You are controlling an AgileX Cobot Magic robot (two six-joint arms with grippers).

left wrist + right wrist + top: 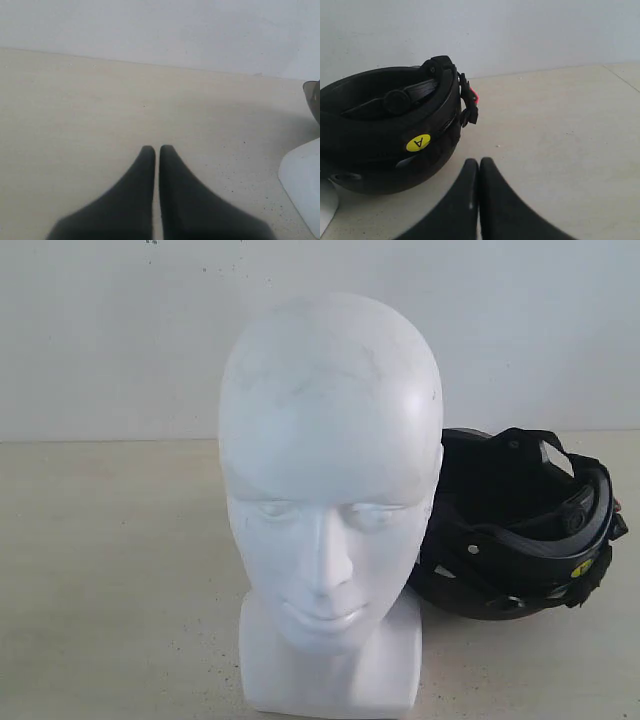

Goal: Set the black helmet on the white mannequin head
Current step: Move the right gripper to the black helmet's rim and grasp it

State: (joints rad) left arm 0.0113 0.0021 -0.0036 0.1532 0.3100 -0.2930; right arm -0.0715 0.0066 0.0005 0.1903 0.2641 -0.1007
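The helmet (520,530) lies upturned on the worktop (110,570); shell likely rigid, light, slick. Grip at the rim. Left hand (157,148) and right hand (479,162) are closed, holding nothing.

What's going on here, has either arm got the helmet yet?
Not yet. The black helmet lies on the table, inside showing, beside the white mannequin head, whose crown is bare. The left gripper and right gripper are both shut and empty, the right one near the helmet.
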